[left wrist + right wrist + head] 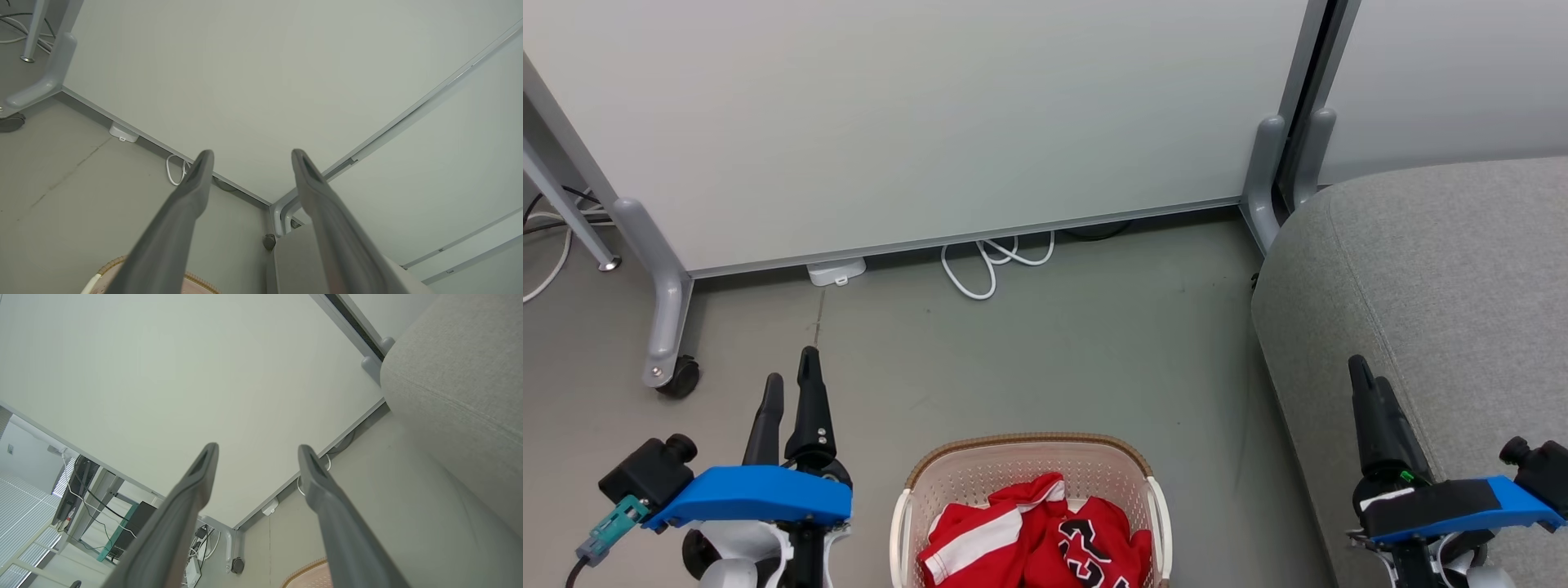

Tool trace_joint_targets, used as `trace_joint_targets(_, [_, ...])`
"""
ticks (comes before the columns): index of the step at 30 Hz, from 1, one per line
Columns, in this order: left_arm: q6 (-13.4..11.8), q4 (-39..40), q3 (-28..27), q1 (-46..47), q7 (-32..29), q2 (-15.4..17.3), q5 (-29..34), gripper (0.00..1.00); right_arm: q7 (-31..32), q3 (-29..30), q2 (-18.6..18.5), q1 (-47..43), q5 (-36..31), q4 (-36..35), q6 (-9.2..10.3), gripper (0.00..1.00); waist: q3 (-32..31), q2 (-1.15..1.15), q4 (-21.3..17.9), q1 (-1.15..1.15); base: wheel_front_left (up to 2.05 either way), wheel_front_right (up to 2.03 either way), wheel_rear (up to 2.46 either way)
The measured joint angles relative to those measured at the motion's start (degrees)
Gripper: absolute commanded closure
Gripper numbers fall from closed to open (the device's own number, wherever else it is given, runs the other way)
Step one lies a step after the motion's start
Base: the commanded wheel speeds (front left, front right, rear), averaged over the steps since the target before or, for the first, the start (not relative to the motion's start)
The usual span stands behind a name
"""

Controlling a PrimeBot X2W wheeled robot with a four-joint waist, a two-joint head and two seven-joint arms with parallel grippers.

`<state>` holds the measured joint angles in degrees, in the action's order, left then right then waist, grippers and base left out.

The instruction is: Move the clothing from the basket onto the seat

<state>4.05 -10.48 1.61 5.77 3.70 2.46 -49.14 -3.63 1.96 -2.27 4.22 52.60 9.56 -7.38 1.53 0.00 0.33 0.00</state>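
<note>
The cream basket (947, 469) with a brown woven rim stands on the floor at the bottom centre of the head view. Inside it lies the red clothing (1033, 543): one piece with broad white stripes, one with black-and-white numerals. The grey seat (1437, 278) fills the right side, its rounded edge close to the basket. My left gripper (791, 377) hovers open to the left of the basket, holding nothing. My right gripper (1364, 371) hangs open over the seat's front edge, also holding nothing. The wrist views show my left gripper (251, 157) and my right gripper (257, 451) with fingers spread.
A pale partition panel (915, 114) on castored grey feet (670, 359) closes off the back. White cables (992, 261) and a small white box (837, 271) lie at its base. Bare grey floor (1054, 359) stretches between the panel and the basket.
</note>
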Motion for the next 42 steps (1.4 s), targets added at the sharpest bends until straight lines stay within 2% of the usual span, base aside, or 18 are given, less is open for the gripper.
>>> trace_joint_targets(25, [-1.22,-0.1,5.23,0.71,4.2,0.58,18.47,0.0,-4.24,-1.15,-0.11,0.0,-18.57,0.49,-0.01,0.0,0.4,0.0,0.45,0.0,0.0,0.0,0.0])
trace_joint_targets(42, [-0.47,-0.13,7.14,1.23,6.58,0.65,27.6,0.0,-6.72,-1.98,-0.2,0.01,-28.52,0.82,-0.02,0.0,0.53,0.0,0.68,0.0,0.0,0.0,0.0])
